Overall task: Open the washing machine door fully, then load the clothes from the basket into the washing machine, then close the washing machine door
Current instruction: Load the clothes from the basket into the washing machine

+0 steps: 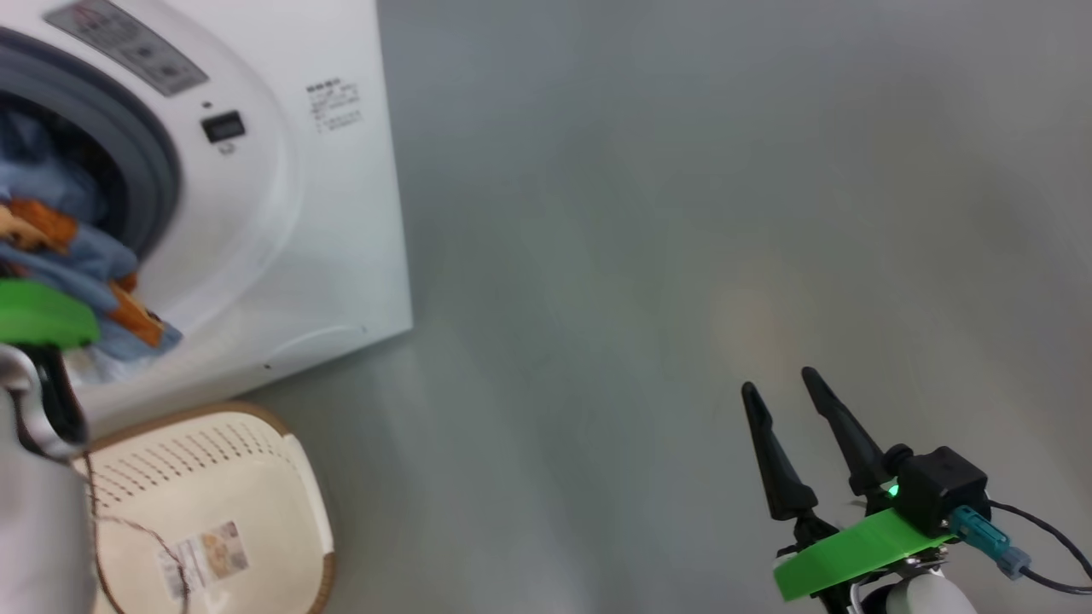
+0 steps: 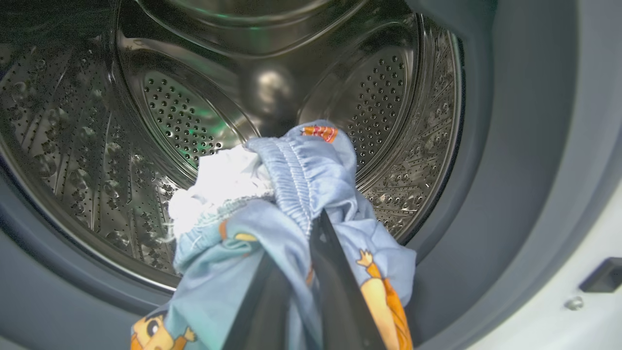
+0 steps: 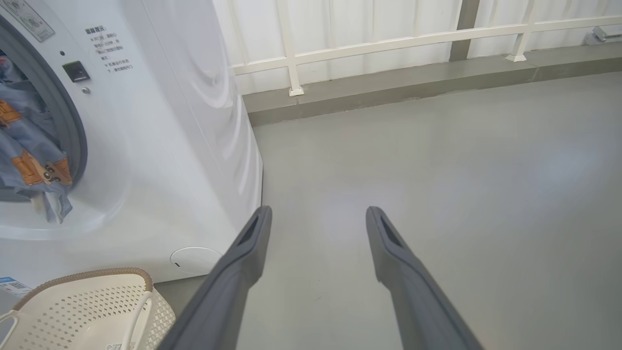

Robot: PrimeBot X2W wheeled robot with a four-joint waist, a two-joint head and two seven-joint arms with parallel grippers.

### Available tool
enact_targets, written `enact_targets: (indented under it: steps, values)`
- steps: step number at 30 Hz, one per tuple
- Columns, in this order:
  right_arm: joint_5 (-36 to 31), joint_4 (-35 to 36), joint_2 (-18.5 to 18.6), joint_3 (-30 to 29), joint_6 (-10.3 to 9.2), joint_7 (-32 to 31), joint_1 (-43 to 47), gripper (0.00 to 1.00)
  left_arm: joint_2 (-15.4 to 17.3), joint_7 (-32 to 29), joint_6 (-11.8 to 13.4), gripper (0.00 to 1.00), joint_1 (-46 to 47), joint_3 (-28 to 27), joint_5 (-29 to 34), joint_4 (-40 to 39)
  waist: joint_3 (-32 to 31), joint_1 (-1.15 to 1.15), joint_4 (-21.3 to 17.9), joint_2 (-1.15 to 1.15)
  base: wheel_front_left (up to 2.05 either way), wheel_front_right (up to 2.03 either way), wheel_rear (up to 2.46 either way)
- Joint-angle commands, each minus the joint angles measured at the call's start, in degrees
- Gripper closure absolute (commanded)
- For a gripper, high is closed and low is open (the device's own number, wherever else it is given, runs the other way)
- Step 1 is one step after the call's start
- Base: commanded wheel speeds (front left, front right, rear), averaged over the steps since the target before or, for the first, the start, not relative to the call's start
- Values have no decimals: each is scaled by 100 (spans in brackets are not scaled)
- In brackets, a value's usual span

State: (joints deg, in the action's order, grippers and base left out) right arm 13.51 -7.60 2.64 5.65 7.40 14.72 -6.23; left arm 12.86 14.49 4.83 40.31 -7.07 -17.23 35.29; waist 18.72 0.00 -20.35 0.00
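The washing machine [image 1: 324,213] is the landmark, its mouth uncovered. In that mouth the clothes [image 2: 291,194], light blue with orange-brown figures, hang over the grey-blue gasket [image 2: 510,146]. Part of the bundle lies inside the steel drum [image 2: 184,112] and part spills down the machine's white front. The left tool [image 2: 303,257] is at the mouth too, its two dark fingers nearly closed and pinching the clothes, with fabric wrapped over and between them. Nothing but cloth lies between this tool and the drum.

Just in front of the machine's base, on the floor [image 1: 682,213], stands the basket [image 1: 213,443], cream with a brown rim and a label sticker [image 1: 205,554] on its bottom. A round cover [image 3: 197,259] sits low on the machine's front, near the basket.

Well off to the machine's right, the right tool [image 1: 779,381] hangs over bare floor with its fingers spread wide, holding and touching nothing. Behind the machine, a white railing [image 3: 388,39] runs along the wall.
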Motion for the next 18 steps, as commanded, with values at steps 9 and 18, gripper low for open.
enact_targets:
  steps: [9,18]
  values:
    - [-11,199,24,396,9,28,-298,0,734,51,-53,100,1273,-322,472,244,1035,0,-278,0,0,0,0]
    - [3,217,24,525,9,28,-343,0,1067,51,-106,100,2401,-295,771,730,1588,0,-269,0,0,0,0]
